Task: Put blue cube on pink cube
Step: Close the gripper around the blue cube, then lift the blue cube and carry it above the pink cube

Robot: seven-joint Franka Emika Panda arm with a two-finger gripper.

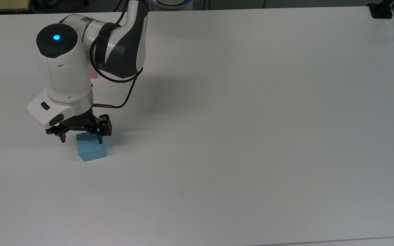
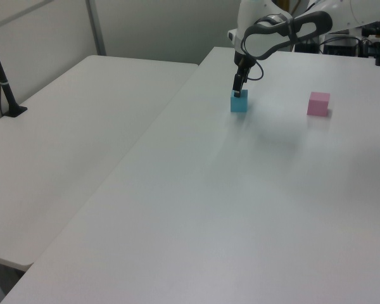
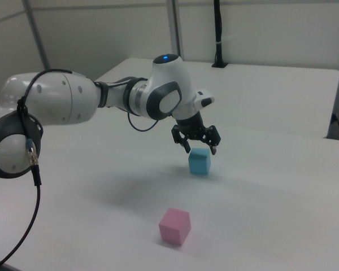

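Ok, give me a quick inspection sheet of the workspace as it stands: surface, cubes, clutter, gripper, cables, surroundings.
Surface: white table, bare apart from the two cubes.
Blue cube: flat on the table, not lifted, nothing on it.
Pink cube: on the table, well apart from the blue cube, nothing stacked on it.
Clutter: nothing seen.
Gripper: open, pointing down, just above the blue cube, fingers clear of its sides.
Cables: a black cable loops along the arm near the wrist; another hangs by the arm's base in the right view.
Surroundings: second white table alongside, with a black post clamped at its edge.
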